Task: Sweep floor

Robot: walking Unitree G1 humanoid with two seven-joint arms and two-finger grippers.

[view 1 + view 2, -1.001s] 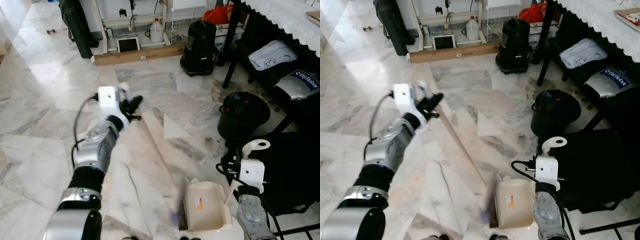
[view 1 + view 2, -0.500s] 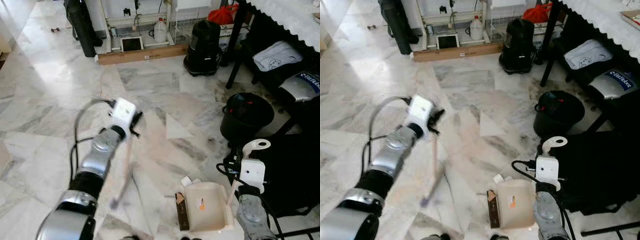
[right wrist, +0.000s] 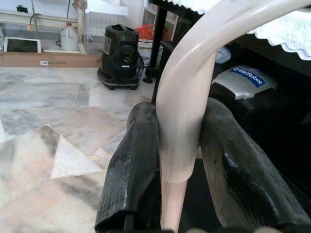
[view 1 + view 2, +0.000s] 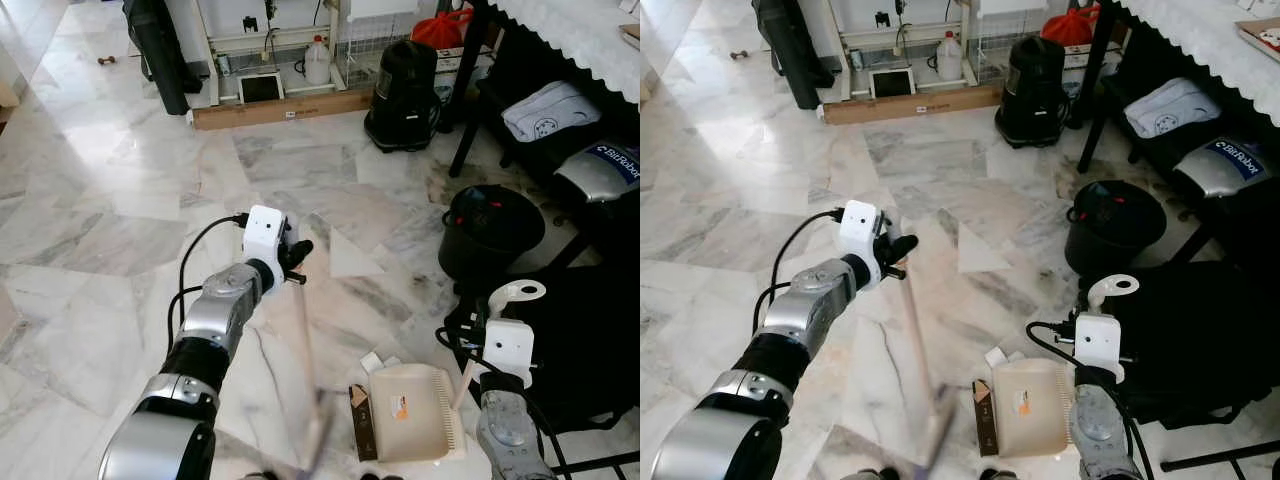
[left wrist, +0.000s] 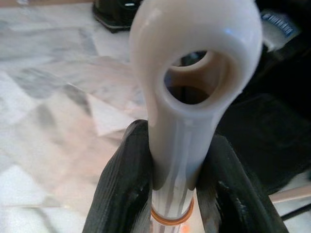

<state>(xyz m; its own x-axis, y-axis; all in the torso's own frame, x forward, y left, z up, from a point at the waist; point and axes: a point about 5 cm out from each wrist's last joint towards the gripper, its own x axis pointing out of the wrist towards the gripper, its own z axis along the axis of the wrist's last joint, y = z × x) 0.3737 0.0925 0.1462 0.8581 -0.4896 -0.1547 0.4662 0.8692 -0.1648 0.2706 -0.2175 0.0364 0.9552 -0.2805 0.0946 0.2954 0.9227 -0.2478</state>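
My left gripper (image 4: 291,262) is shut on the top of a pale broom handle (image 5: 192,73), out over the marble floor. The stick (image 4: 305,350) slants down toward me, and its blurred head (image 4: 318,440) is just left of the dustpan. The cream dustpan (image 4: 410,425) lies flat on the floor at the lower right. Its upright looped handle (image 4: 515,293) is held by my right gripper (image 3: 180,116), which is shut on it. A brown carton scrap (image 4: 361,435) stands at the dustpan's left edge. A white paper bit (image 4: 372,362) lies just beyond.
A black bin (image 4: 490,230) stands right of the swept patch, with a black bag (image 4: 585,330) and a cloth-covered table (image 4: 580,40) beyond. A black appliance (image 4: 403,85) and a long cardboard box (image 4: 280,108) line the far side. Open marble floor (image 4: 100,200) spreads to the left.
The broom head swung out to the left and has now come back right toward the dustpan. My left gripper moved right with the handle. The dustpan stayed put.
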